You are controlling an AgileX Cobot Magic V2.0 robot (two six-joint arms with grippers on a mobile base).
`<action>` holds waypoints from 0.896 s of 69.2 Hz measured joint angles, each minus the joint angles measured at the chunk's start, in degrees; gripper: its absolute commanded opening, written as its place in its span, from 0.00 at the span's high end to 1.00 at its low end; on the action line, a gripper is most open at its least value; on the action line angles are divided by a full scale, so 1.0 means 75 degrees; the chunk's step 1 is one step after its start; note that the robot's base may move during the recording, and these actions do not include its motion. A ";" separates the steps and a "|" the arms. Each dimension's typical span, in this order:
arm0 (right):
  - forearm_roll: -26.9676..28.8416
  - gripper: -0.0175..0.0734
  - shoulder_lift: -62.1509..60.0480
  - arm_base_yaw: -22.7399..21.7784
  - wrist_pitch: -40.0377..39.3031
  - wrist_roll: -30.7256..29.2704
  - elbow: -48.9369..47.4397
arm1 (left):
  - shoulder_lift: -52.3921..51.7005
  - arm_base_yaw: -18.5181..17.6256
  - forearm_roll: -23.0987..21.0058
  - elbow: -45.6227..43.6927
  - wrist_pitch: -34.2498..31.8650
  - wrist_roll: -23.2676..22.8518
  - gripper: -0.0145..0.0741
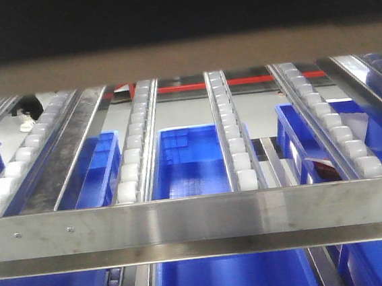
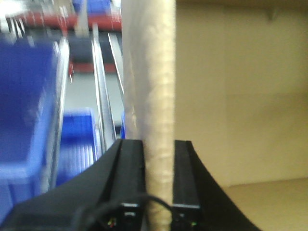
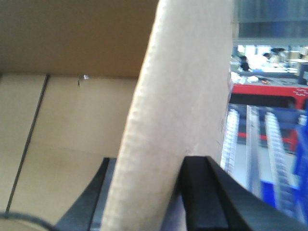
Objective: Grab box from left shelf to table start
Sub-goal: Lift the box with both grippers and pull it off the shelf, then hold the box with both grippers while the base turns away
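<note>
Open cardboard box (image 1: 182,56) spans top of front view, above left shelf (image 1: 198,216) roller tracks (image 1: 230,132). L hand (image 2: 159,144) pinches one box wall, R hand (image 3: 151,163) pinches another. Step: prob. putting box on shelf. Next: both arms lower evenly, onto roller tracks. Worktop not in view.

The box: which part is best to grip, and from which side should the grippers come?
Grip the box by its thin cardboard walls, coming over the free edge with one finger inside and one outside. The left gripper and the right gripper each pinch a wall this way; the carton looks too wide to span.
</note>
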 measured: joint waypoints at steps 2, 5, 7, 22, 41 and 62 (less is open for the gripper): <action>-0.0074 0.74 0.0000 0.0000 0.0136 0.0000 0.0015 | 0.0000 0.0000 -0.0030 0.0163 0.0020 -0.0003 0.94; -0.0122 0.74 0.0000 0.0000 0.0280 0.0000 0.0029 | 0.0000 0.0000 -0.0064 0.0454 0.0038 -0.0034 0.94; -0.0147 0.74 0.0000 0.0000 0.0294 0.0000 0.0041 | 0.0000 0.0000 -0.0078 0.0666 -0.0020 -0.0034 0.94; -0.0163 0.74 0.0000 0.0000 -0.0041 -0.0033 0.0041 | 0.0000 -0.0031 -0.0300 0.1917 -0.0866 -0.0111 0.94; -0.0195 0.74 0.0031 -0.0030 -0.0181 -0.0083 0.0041 | -0.0007 -0.0075 -0.0542 0.3035 -0.2143 -0.0156 0.94; -0.0209 0.74 0.0042 -0.0029 -0.0180 -0.0100 0.0041 | -0.0007 -0.0075 -0.0595 0.3201 -0.2372 -0.0160 0.94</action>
